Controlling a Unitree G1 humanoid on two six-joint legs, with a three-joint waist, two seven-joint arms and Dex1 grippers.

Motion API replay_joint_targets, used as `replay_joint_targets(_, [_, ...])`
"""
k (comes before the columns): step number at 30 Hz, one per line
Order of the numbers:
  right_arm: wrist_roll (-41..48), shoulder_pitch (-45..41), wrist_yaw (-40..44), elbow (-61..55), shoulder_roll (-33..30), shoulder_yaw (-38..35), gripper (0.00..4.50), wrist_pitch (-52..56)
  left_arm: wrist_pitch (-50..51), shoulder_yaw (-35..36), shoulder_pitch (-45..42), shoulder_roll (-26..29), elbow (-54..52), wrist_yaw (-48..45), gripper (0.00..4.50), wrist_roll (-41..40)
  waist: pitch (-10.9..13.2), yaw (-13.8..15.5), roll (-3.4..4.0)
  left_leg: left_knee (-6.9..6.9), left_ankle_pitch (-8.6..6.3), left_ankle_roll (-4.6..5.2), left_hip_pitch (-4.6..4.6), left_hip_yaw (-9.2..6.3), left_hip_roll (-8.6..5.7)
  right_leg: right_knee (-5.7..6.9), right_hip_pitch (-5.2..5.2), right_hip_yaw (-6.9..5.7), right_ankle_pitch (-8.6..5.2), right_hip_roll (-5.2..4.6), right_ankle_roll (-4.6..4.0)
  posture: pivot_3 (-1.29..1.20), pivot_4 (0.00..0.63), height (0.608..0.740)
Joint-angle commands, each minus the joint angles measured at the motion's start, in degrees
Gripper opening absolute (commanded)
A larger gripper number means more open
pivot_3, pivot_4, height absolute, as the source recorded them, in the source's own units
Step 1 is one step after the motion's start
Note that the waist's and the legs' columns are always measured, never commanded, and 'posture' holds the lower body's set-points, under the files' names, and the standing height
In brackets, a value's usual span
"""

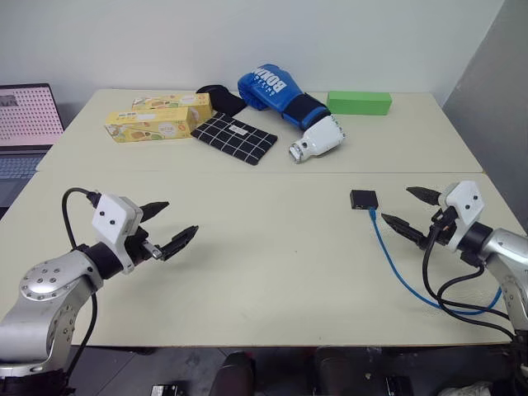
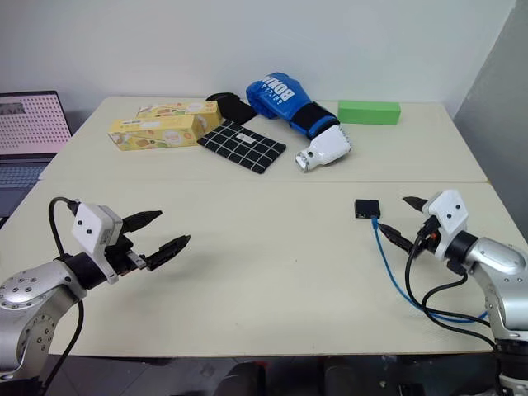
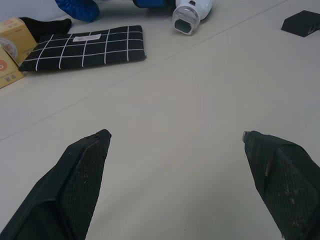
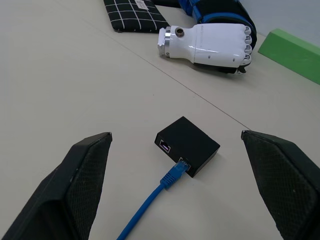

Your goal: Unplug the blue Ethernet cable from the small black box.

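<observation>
Beige table [image 1: 272, 272] holds a "BOXING"-lettered blue glove [image 1: 276, 92]; both grippers' fingers [image 3: 80, 170] spread wide, empty.

Blue boxing glove [image 1: 276, 95], white robot hand [image 1: 318, 139], green block [image 1: 359, 102], checked cloth [image 1: 234, 137], two yellow boxes [image 1: 157, 117] lying at table's [image 1: 264, 256] far side; laptop [image 1: 25, 124] sitting left.

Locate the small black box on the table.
The black box sits on the table's right side, just ahead of the open right hand, blue cable plugged in.
</observation>
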Motion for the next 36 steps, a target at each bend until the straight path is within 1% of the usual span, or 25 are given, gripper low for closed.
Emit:
replay_joint_targets(1, [0.3, -0.2, 0.7, -0.6, -0.9, -1.5, 4.40, -1.0, 0.9, 2.2, -0.1, 0.4, -3.1, -0.8, 4.50, -2.7, 0.0, 0.0, 0.00, 0.00, 0.00, 0.00, 0.00, 0.00, 0.00, 0.00, 0.00, 0.00, 0.00, 0.00, 0.00, 0.00, 0.150, 0.740])
replay_joint_targets(6, [0.2, 0.0, 0.6, -0.7, -0.8, -1.6, 4.40, -1.1, 1.6, 1.9, 1.2, 0.8, -4.3, -0.5, 4.50, -2.0, 0.0, 0.0, 0.00, 0.00, 0.00, 0.00, 0.01, 0.01, 0.01, 0.00, 0.00, 0.02, 0.00, 0.00, 0.00, 0.00, 0.150, 0.740])
replay_joint_targets(15, [-1.7, 0.3, 0.1, 0.0, -0.9, -0.9, 4.40, -2.0, 3.2, 1.4, 0.7, 1.0, -4.8, 0.4, 4.50, -1.3, 0.0, 0.0, 0.00, 0.00, 0.00, 0.00, 0.01, 0.01, 0.00, 0.00, 0.00, 0.02, 0.00, 0.00, 0.00, 0.00, 0.150, 0.740])
replay_joint_targets(18, [-1.9, 0.6, -0.3, -0.4, -0.5, -0.8, 4.40, -2.1, 4.2, 1.0, -0.3, 0.8, -5.1, 0.9, 4.50, -1.8, 0.0, 0.0, 0.00, 0.00, 0.00, 0.00, 0.01, 0.01, 0.00, 0.00, 0.00, 0.02, 0.00, 0.00, 0.00, 0.00, 0.150, 0.740])
replay_joint_targets(21, [-2.7, 1.5, -1.7, -1.4, 0.2, -0.3, 4.40, -1.5, 3.0, -0.5, -2.6, 0.3, -4.6, 0.7, 4.50, -1.0, 0.0, 0.0, 0.00, 0.00, 0.00, 0.00, 0.00, 0.00, 0.00, 0.00, 0.00, 0.01, 0.00, 0.00, 0.00, 0.00, 0.150, 0.740])
replay_joint_targets(24, [-6.3, 2.7, -5.6, -1.4, 0.8, 1.1, 4.40, -0.6, 0.8, -2.3, -5.6, -0.7, -3.8, 0.0, 4.50, -0.6, 0.0, 0.0, 0.00, 0.01, 0.00, 0.00, 0.00, 0.01, -0.01, 0.00, 0.00, 0.01, 0.00, 0.00, 0.00, 0.00, 0.150, 0.740])
replay_joint_targets(26, [-7.4, 3.1, -8.8, -2.1, 2.4, 1.4, 4.40, 1.1, 1.1, -3.9, -7.3, -0.9, -4.0, -0.7, 4.50, -1.0, 0.0, 0.0, 0.00, 0.03, 0.01, -0.01, -0.01, 0.02, -0.02, 0.01, 0.01, 0.01, 0.00, 0.00, 0.00, 0.00, 0.150, 0.740])
replay_joint_targets(30, [-8.5, 3.6, -15.3, -4.8, 7.8, 2.9, 4.40, 4.6, 4.7, -7.1, -10.7, -0.6, -5.4, -4.8, 4.50, -5.9, 0.0, 0.0, 0.00, 0.01, 0.01, -0.02, -0.01, 0.04, -0.01, 0.02, -0.02, 0.03, 0.00, 0.01, 0.00, 0.00, 0.150, 0.740])
replay_joint_targets(33, [-10.2, 3.2, -21.5, -5.6, 13.5, 5.4, 4.40, 8.1, 8.1, -11.5, -13.0, 1.5, -6.8, -11.1, 4.50, -9.4, 0.0, -0.1, 0.00, 0.00, 0.01, -0.02, -0.01, 0.05, -0.01, 0.05, -0.04, 0.04, 0.00, 0.01, 0.00, 0.00, 0.150, 0.740])
replay_joint_targets(36, [-11.6, 2.8, -25.4, -5.5, 17.6, 6.7, 4.40, 9.9, 9.1, -13.9, -14.5, 3.0, -7.0, -14.5, 4.50, -10.2, 0.0, -0.2, 0.04, 0.00, 0.01, -0.02, 0.01, 0.08, 0.01, 0.07, -0.05, 0.06, 0.00, 0.06, 0.00, 0.00, 0.150, 0.740])
